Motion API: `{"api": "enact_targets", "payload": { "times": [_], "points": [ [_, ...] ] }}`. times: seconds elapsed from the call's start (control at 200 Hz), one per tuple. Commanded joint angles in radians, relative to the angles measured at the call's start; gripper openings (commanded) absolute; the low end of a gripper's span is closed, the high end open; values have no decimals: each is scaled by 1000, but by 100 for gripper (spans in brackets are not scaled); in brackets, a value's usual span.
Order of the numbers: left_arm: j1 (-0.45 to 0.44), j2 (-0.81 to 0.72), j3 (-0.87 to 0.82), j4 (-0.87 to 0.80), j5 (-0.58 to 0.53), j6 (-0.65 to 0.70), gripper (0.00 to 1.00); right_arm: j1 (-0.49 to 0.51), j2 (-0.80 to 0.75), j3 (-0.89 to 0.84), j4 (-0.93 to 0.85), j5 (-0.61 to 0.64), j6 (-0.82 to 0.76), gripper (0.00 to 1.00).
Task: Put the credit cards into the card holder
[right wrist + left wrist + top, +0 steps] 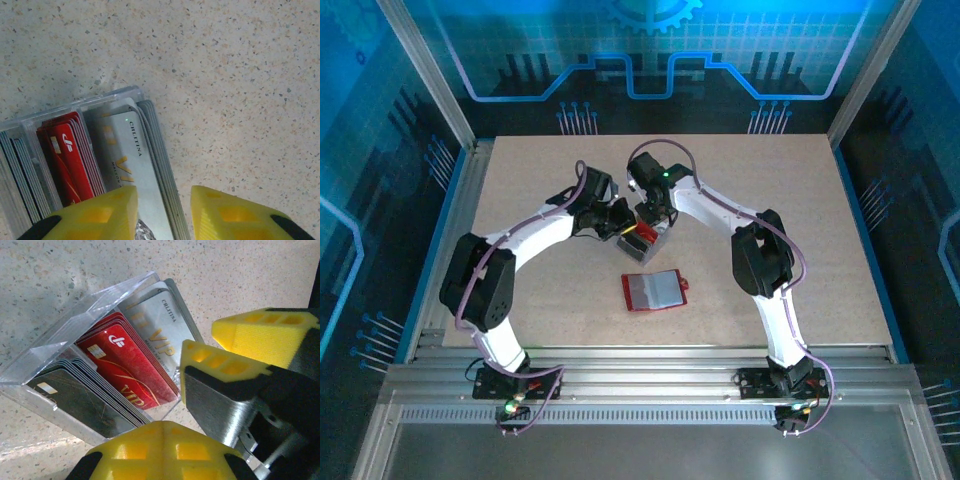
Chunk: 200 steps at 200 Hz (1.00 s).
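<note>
The speckled bench (50,270) carries a clear box (75,320) of cards (130,365), likely light, stiff and slick; best pinched by the top edge. Left fingers (160,450) are shut, right fingers (100,215) slightly apart.

The card box (646,240) sits at the middle of the desk (800,220), and the card holder (653,290) lies flat just in front of it, nearer the arm bases, not touching it. Inside the box the credit cards (125,365) stand on edge in three compartments side by side. The left hand (162,442) is at the box's left, the right hand (164,200) over its right end.
</note>
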Motion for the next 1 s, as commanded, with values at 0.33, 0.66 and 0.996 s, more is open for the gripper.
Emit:
{"api": "enact_targets", "payload": {
  "times": [0.33,0.66,0.996],
  "points": [
    [10,100,-17,73,51,-38,0,-4,7,13,-18,-8,-17,21],
    [10,112,-97,83,28,-11,0,-8,12,22,-26,4,-23,13],
    [10,110,-135,96,23,1,0,3,11,30,-28,-41,-31,38]
  ]
}}
